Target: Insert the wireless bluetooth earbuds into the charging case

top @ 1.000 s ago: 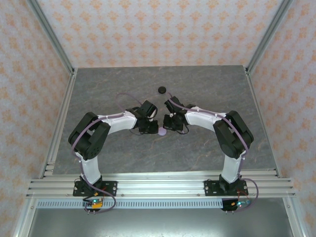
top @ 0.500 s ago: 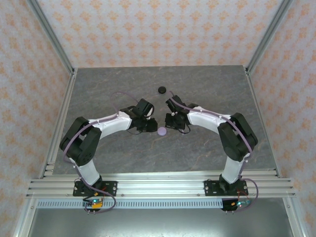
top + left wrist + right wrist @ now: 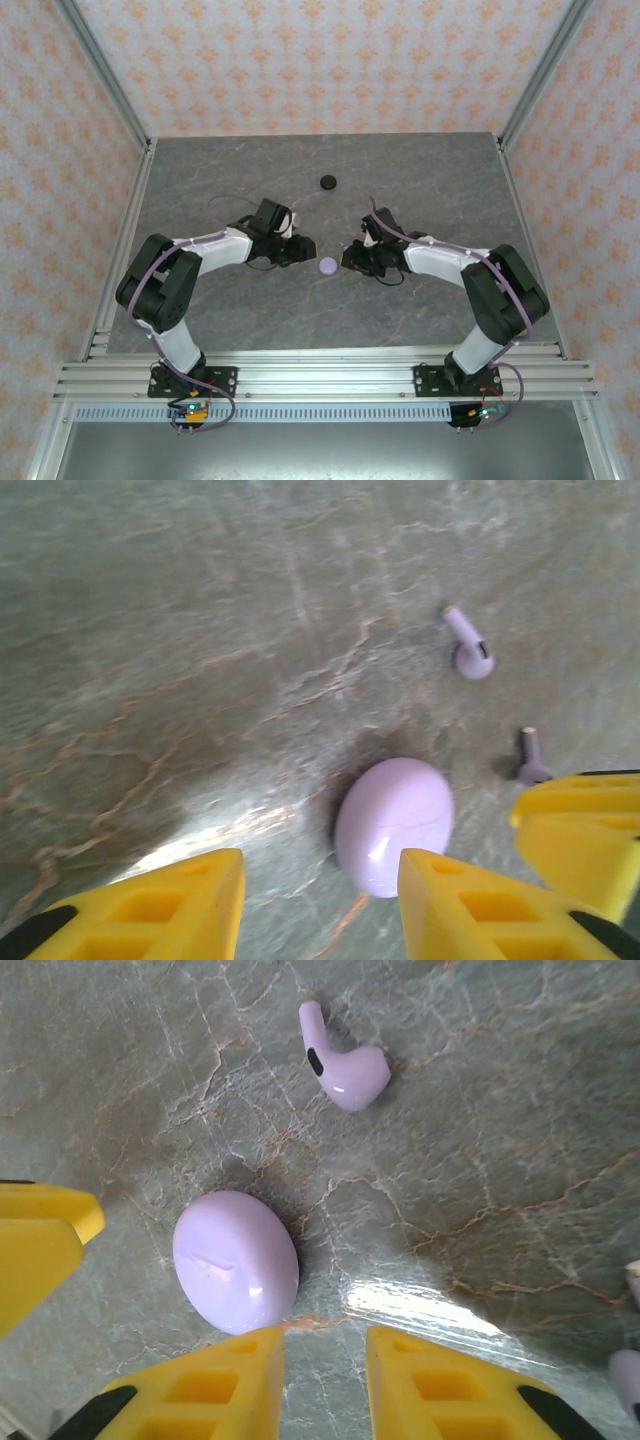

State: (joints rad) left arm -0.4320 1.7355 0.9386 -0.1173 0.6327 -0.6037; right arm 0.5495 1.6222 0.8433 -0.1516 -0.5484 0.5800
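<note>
The lavender earbuds (image 3: 468, 645) lie loose on the marbled table (image 3: 150, 630) near the closed lavender case (image 3: 393, 825). My left pincer (image 3: 320, 880) and right pincer (image 3: 325, 1345) flank that case, both parted, holding nothing.

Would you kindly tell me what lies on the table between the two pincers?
The lavender case lies between the left pincer and right pincer, as the top view shows.

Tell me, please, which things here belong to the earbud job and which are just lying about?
For the job: closed lavender charging case; two lavender earbuds lying loose beside it.
Lying about: black disc farther back, well apart from them; perhaps another case, too small to tell.
</note>
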